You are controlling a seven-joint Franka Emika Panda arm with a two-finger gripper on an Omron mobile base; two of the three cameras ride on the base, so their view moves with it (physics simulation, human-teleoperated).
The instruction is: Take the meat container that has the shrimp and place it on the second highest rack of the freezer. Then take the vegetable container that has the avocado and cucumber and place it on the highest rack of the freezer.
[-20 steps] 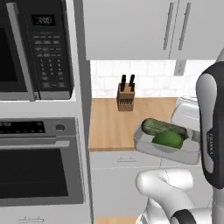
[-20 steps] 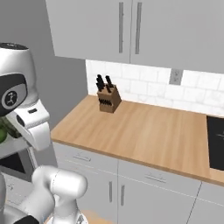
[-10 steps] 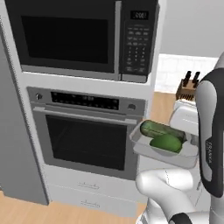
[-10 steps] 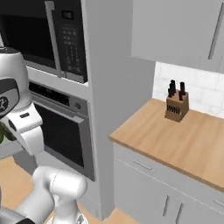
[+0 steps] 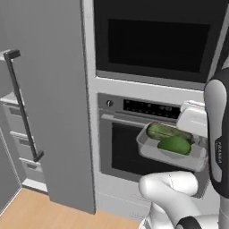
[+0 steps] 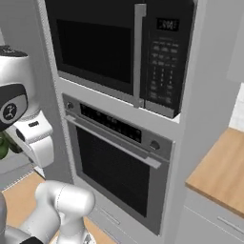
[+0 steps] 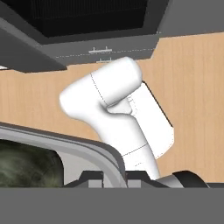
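The gripper (image 7: pixel 114 178) is clamped shut on the rim of the vegetable container (image 5: pixel 172 154), a pale grey tray; in the hand view its two dark finger tips sit either side of the tray's curved grey edge at the bottom of the picture, mostly cut off by the frame. In the left base view the gripper itself is hidden behind the white hand block above the tray's right end, so the grip cannot be seen from there. The tray is held in the air, roughly level, in front of the black oven (image 5: pixel 134 147), with nothing under it but the robot's own white base. Inside it lie the cucumber (image 5: pixel 162 131), a dark-green cylinder toward the back, and the avocado (image 5: pixel 174 145), a bright-green rounded shape in front of it and touching it. In the hand view only a blurred dark-green surface shows inside the tray at the lower left, too close to tell apart. In the right base view the tray is hidden behind the arm, apart from a sliver of green and grey at the left edge. The arm rises at the right of the left base view, its upper link upright and the hand reaching left over the tray. To the left stands the freezer (image 5: pixel 53 103), with a long dark bar handle (image 5: pixel 23 105) on the grey door to the right of its open section; white shelves and grey drawers show behind the handle, too partial to count. A black microwave (image 6: pixel 119 52) sits above the oven.
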